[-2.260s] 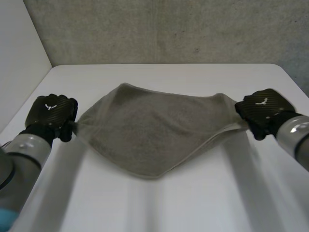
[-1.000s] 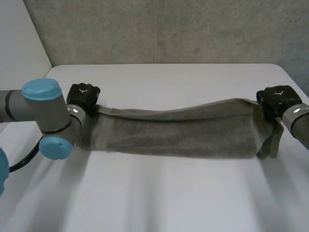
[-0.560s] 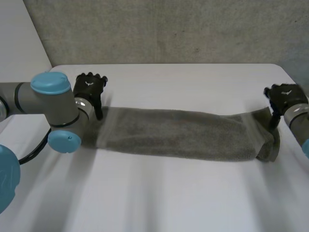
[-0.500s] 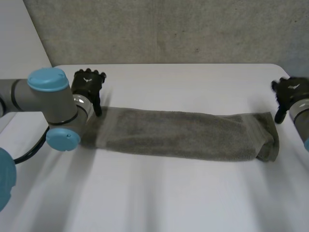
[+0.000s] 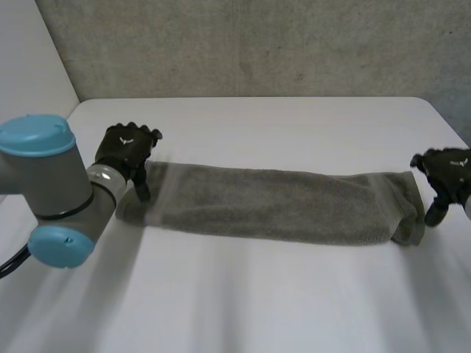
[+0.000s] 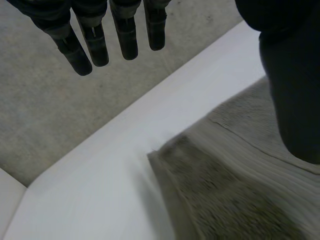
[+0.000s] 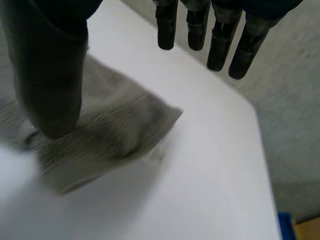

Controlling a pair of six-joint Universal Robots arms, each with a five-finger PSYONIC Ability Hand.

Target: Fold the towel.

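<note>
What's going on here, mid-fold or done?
The robot is working on a grey towel on the white table. The towel lies flat as a long, narrow strip, apparently doubled over lengthwise. The left hand is at its left end and the right hand at its right end, both open with straight fingers, gripping nothing. Probably mid-task: the strip could take another fold.

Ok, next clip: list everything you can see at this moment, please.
towel: one, grey-brown, folded into a long strip lying across the table
table: one, white, under everything
wall: one, grey, behind the table
left arm: one, grey with light-blue caps, near the towel's left end
left hand: one, black, open, at the towel's left end
right hand: one, black, open, at the towel's right end
</note>
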